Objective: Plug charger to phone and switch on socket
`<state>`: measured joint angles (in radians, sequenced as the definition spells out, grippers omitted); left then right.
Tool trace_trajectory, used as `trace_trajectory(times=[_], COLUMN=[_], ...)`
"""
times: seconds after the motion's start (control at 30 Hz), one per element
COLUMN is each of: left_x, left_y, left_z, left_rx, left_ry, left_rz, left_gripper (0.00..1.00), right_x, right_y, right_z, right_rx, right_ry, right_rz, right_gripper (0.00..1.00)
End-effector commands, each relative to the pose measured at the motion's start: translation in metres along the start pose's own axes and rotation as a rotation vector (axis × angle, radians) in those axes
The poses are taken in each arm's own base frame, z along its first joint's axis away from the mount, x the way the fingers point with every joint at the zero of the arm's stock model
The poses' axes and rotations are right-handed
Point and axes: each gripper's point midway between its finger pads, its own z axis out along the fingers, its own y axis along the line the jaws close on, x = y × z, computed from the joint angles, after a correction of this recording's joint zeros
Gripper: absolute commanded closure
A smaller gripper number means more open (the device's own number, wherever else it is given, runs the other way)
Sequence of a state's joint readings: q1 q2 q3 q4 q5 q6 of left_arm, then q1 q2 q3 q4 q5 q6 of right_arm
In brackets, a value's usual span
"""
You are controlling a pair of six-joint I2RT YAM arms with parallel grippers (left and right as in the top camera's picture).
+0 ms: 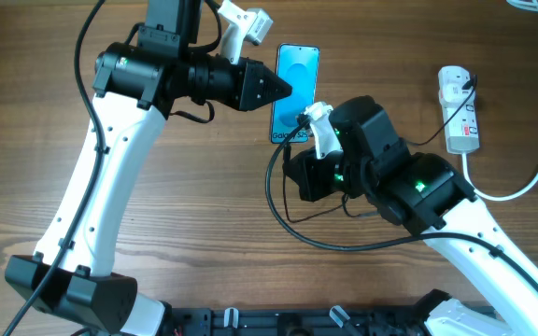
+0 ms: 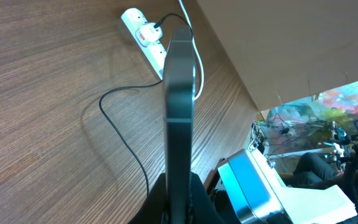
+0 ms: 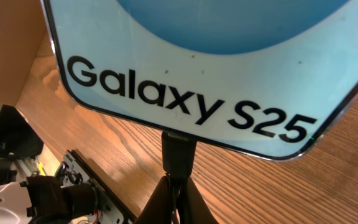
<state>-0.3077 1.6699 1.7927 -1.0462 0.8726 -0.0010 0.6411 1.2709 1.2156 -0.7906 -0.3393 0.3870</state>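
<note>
Overhead, the phone [image 1: 296,91] hung over the tabletop [image 1: 185,215] near its middle, its teal screen facing up. The left arm [image 1: 110,159] reached across from the left, and the left jaws were shut on the phone's left long edge. The right arm [image 1: 418,187] came in from the lower right, and its wrist covered only the right corner of the phone's lower end. The charger [image 1: 288,219] curled in a black loop below that wrist. The socket [image 1: 461,117] lay well apart at the right, with a white plug [image 1: 453,78] in its far end and a thick white cord [image 1: 521,191] running off to the right.

From the left wrist, the phone [image 2: 179,93] appeared edge-on as a thin dark slab, pinched at its near end between the left jaws. Beyond it the charger [image 2: 126,134] wound over the wood towards the socket [image 2: 143,34].

From the right wrist, the phone [image 3: 204,62] filled the upper frame, "Galaxy S25" along its lower edge. The charger's connector tip [image 3: 178,151] touched the middle of that edge, though its depth could not be told. The right jaws were closed on the charger just below the tip. The phone hung well above the tabletop [image 3: 278,186].
</note>
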Motion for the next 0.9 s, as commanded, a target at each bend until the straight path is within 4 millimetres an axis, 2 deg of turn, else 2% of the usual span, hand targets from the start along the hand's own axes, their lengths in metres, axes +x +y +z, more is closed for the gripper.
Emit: trace_trajectory(times=[0.0,0.87], left_x=[-0.0050,-0.0056], left_y=[-0.0162,-0.0154], left_z=[-0.0094,-0.0094], left_rx=[0.023,0.018], left_ry=[-0.029,-0.031], left_rz=[0.059,0.062], left_gripper=[0.96,0.96], right_x=[-0.0031,-0.0004], right_y=[0.0016,0.0007], right_z=[0.0009,0.0008], right_rx=[-0.001,0.002], right_ry=[-0.005,0.006], right_rz=[-0.026,-0.037], right_gripper=[0.96,0.96])
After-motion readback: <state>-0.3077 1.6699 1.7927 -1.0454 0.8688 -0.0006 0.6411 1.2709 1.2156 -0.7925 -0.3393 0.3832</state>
